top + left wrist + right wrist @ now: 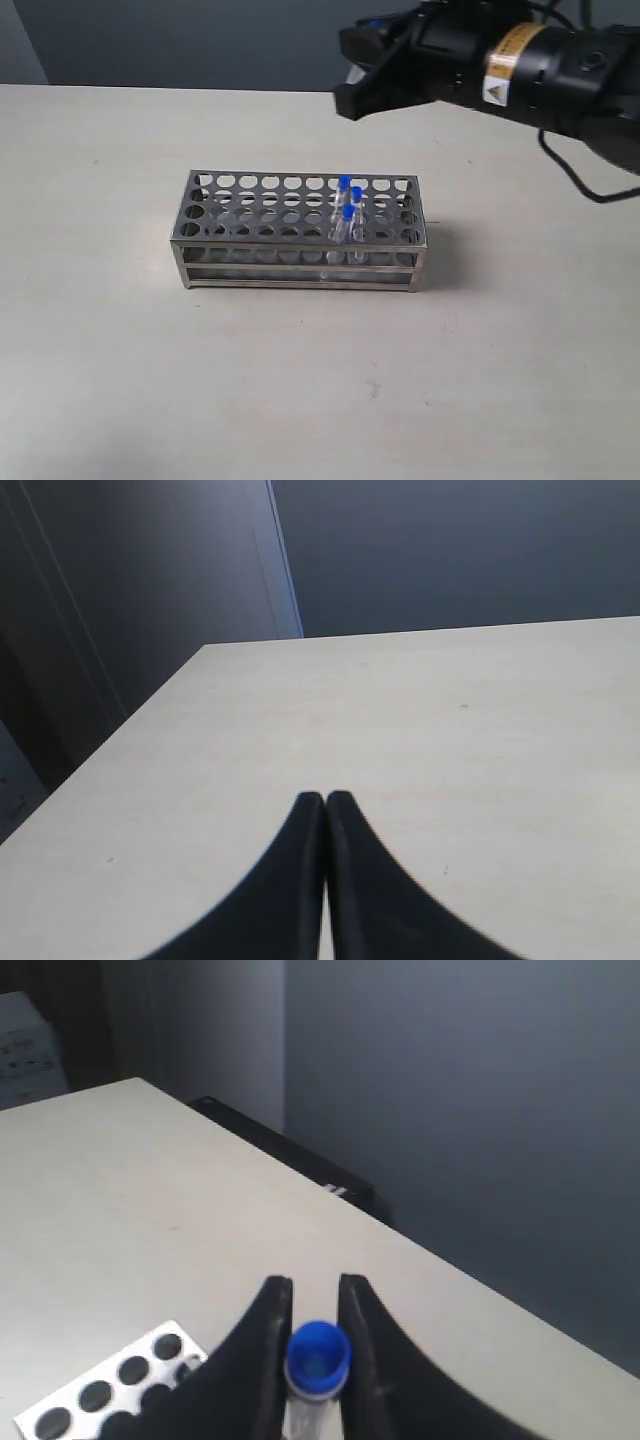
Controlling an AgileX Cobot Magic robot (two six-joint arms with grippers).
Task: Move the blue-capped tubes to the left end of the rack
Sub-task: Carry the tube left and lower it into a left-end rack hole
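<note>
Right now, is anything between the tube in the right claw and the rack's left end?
Only the three tubes standing right of the rack's middle, if the held tube travels low; the left-end holes look empty.

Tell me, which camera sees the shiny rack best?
The exterior view: it shows the whole rack, with three blue-capped tubes standing toward its right end. The right wrist view catches only one corner of its holed top. The left wrist view shows none of it, just table.
</note>
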